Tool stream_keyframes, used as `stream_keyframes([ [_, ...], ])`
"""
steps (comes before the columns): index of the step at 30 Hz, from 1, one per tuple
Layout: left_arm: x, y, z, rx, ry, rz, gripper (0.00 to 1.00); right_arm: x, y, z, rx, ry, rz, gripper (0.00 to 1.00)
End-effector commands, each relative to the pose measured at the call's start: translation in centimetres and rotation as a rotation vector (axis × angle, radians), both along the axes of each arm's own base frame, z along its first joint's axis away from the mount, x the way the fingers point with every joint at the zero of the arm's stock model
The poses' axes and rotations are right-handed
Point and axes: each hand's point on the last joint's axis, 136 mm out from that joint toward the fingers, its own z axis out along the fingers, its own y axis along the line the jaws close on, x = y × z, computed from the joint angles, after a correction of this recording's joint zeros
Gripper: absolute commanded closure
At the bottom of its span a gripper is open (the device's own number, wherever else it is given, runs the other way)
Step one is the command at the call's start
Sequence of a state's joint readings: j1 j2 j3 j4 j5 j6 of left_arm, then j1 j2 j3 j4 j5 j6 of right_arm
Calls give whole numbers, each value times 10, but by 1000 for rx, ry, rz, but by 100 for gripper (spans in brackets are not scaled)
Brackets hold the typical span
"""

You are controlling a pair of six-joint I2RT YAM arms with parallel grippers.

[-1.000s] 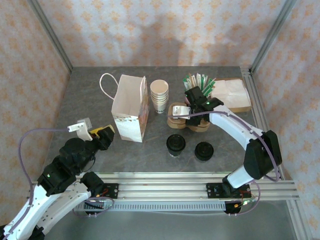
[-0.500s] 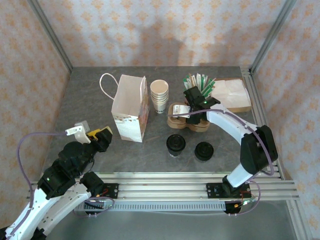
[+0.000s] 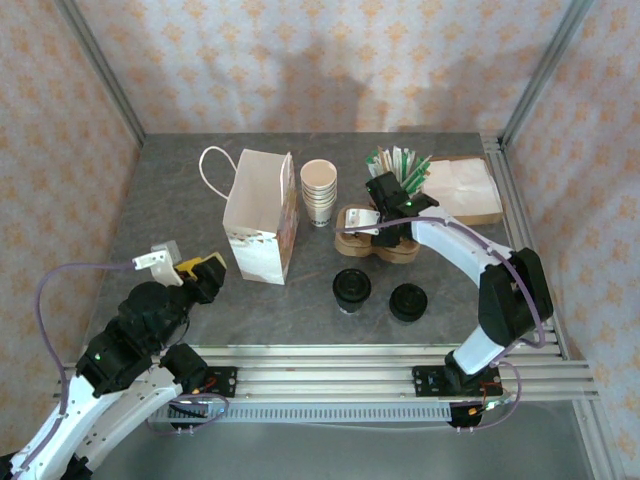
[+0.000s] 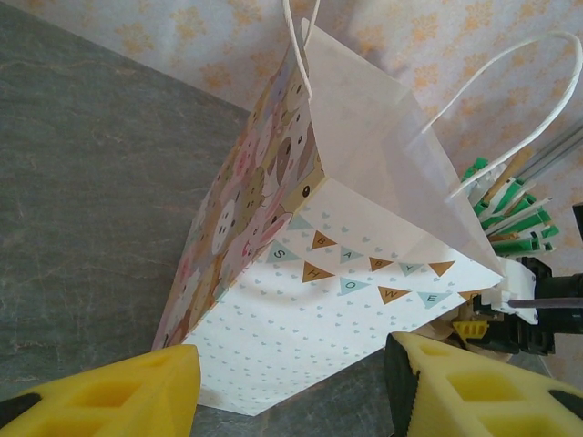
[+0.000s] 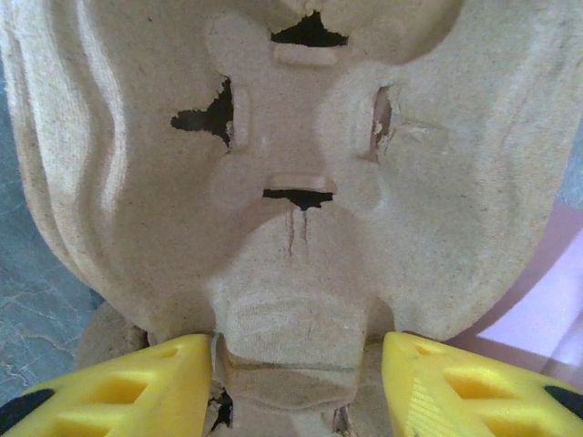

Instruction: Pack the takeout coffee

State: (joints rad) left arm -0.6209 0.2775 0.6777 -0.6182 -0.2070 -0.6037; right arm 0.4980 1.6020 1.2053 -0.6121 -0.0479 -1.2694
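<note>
left pincer (image 4: 290,369): apart, paper bag (image 4: 301,228) just ahead | right pincer (image 5: 299,364): straddles cup carrier (image 5: 301,137), grip unclear

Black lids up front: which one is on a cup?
The left one, nearer the bag: it caps a cup and stands taller. The right one is just a low stack of lids.

right arm (image 3: 510,295): elbow pulled inward | left arm (image 3: 150,315): sunk slightly toward near edge
</note>
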Motion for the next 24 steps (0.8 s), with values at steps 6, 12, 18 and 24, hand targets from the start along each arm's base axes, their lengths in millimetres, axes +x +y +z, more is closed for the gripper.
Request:
stream_keyframes([
  [6,4,-4,-4,9,5,-7,43,2,-4,13,5,-9,-14,48],
  [12,5,-6,-4,0,7,-10,43,-7,-4,14,22,6,0,46],
  [18,6,-7,-2,-3,6,-15,43,-8,-3,19,42,-2,-2,46],
  [24,5,-7,-3,-8,7,-13,43,-3,-3,19,53,-11,-7,47],
])
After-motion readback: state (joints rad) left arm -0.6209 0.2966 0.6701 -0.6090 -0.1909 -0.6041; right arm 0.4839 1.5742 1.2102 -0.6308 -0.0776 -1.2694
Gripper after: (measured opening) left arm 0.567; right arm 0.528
